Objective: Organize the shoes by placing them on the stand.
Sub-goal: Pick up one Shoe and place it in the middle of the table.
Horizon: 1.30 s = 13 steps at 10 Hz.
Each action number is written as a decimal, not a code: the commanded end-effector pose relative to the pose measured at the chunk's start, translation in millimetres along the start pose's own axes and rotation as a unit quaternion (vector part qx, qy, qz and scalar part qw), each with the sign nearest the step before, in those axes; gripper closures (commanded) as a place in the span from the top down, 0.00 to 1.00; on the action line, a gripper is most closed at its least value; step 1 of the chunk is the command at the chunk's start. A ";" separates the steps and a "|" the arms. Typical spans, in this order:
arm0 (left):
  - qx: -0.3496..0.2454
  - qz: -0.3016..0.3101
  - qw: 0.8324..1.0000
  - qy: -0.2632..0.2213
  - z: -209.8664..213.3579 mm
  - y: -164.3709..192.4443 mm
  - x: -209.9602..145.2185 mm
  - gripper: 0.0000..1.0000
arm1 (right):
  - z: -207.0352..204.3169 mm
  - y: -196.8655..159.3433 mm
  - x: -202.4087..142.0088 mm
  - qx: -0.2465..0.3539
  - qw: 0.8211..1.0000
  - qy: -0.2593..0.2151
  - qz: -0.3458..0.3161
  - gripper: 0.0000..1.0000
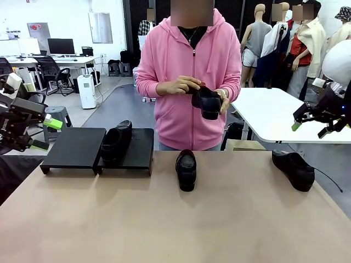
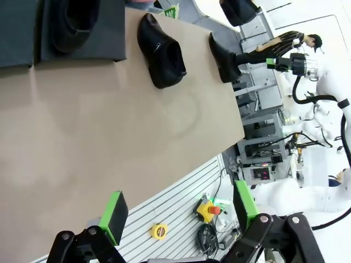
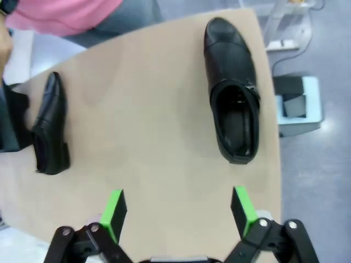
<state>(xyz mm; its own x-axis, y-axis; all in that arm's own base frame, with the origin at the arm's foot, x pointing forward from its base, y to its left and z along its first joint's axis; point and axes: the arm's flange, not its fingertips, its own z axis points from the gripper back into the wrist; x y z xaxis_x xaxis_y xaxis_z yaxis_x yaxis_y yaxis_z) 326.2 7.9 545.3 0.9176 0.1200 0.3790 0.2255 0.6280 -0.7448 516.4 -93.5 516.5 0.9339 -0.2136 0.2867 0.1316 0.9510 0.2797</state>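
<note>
Four black glossy loafers are in view. One (image 1: 116, 142) (image 2: 74, 24) lies on the right platform (image 1: 140, 156) of the black stand; the left platform (image 1: 74, 148) is bare. Another shoe (image 1: 186, 169) (image 2: 162, 52) (image 3: 49, 126) sits mid-table near the far edge. A third (image 1: 294, 170) (image 3: 233, 93) lies at the table's right end. The person holds the fourth (image 1: 207, 102) in both hands at chest height. My left gripper (image 1: 46, 134) (image 2: 180, 211) hangs open off the table's left side. My right gripper (image 1: 311, 129) (image 3: 178, 208) is open in the air above the right-end shoe.
The person in a pink hoodie (image 1: 186, 60) stands at the far edge, behind the middle shoe. A white table (image 1: 274, 115) stands behind at the right. A thin black cable (image 1: 329, 178) trails off the tan table's right edge (image 1: 329, 197).
</note>
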 end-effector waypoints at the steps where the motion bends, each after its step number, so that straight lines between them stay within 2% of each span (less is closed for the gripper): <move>1: -0.002 -0.005 1.000 0.003 2.8 0.7 0.0 1.00 | 9.4 3.2 -16.4 -0.001 1.000 -0.008 0.004 1.00; 2: -0.002 -0.005 1.000 0.003 2.8 0.7 0.0 1.00 | 9.4 3.2 -16.4 -0.001 1.000 -0.008 0.004 1.00; 3: -0.002 -0.005 1.000 0.003 2.8 0.7 0.0 1.00 | 2.6 0.5 -2.6 0.000 1.000 -0.001 0.001 1.00; 5: -0.002 -0.005 1.000 0.003 2.8 0.7 0.0 1.00 | -53.8 -22.6 52.3 -0.017 0.999 0.034 -0.030 1.00; 7: -0.002 -0.005 1.000 0.003 2.8 0.7 0.0 1.00 | -94.3 -39.9 82.6 -0.013 0.997 0.069 -0.034 1.00; 8: -0.002 -0.005 1.000 0.003 2.8 0.7 0.0 1.00 | -114.1 -45.6 90.4 0.000 0.994 0.102 -0.035 1.00; 13: -0.002 -0.005 1.000 0.003 2.8 0.7 0.0 1.00 | -164.7 -65.4 98.0 0.002 0.986 0.149 -0.072 1.00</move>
<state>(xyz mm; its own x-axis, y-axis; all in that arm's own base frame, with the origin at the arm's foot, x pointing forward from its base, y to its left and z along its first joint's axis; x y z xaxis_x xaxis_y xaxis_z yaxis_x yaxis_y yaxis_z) 326.1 8.1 545.6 0.9173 0.1205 0.3796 0.2257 0.6281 -0.7447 646.0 -141.0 373.8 0.9693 -0.2452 -0.0156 0.2399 0.9307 0.2763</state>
